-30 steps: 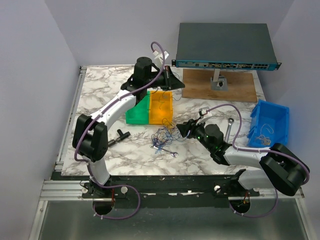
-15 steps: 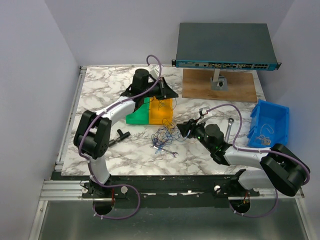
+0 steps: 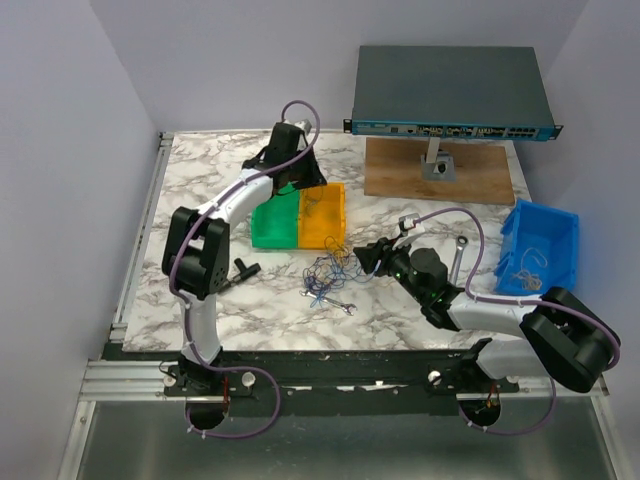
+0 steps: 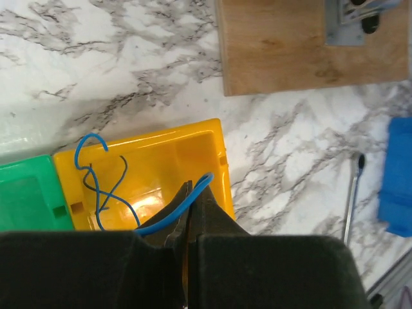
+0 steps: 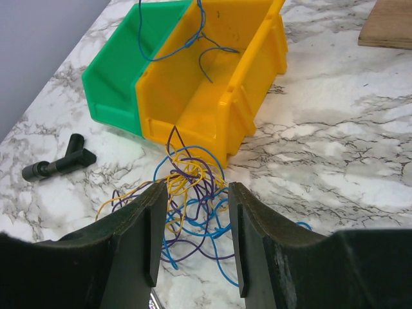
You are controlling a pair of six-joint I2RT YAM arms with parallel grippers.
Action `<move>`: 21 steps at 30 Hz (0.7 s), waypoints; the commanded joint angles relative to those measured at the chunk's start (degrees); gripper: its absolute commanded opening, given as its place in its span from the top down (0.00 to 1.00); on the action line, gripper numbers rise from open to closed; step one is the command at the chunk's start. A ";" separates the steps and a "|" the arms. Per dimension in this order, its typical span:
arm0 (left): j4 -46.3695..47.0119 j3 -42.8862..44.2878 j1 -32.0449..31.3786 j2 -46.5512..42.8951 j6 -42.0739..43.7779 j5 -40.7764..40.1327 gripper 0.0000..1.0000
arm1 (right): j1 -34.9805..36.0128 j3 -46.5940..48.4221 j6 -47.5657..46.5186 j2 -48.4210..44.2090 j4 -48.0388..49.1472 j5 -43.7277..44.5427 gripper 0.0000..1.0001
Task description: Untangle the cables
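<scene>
Right wrist: right tool (image 5: 195, 193) sits low over the marble table (image 5: 335, 161), jaws apart, straddling the tangled cables (image 5: 193, 215) just before the yellow bin (image 5: 226, 103). Top external: left arm stretched far out above the bins. Only left wrist shows left tool (image 4: 193, 193) clamped on a blue cable (image 4: 168, 217) trailing into that bin.

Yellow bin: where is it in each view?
Top external: yellow bin mid-frame, just above the cables.
Left wrist: yellow bin lower left of centre.
Right wrist: yellow bin upper centre, beyond the cables.
Shared landmark: green bin against its side, in all three.
</scene>
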 commanded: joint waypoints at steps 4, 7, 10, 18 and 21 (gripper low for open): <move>-25.14 15.17 -5.27 9.93 11.26 -15.86 1.00 | 0.25 -0.53 -1.07 -0.39 1.71 1.99 0.50; -28.46 18.29 -6.98 13.40 12.38 -17.10 1.00 | 0.29 -0.44 -1.16 -0.34 1.54 2.19 0.50; -28.23 18.10 -8.03 14.80 11.96 -14.11 1.00 | 0.24 -0.35 -1.09 -0.25 1.45 2.18 0.50; -31.97 23.21 -8.72 16.98 13.24 -15.67 0.76 | 0.30 -0.53 -1.12 -0.65 1.36 2.29 0.50; -32.40 22.95 -8.81 14.30 14.02 -17.92 0.64 | 0.30 -0.53 -1.07 -0.72 1.28 2.36 0.50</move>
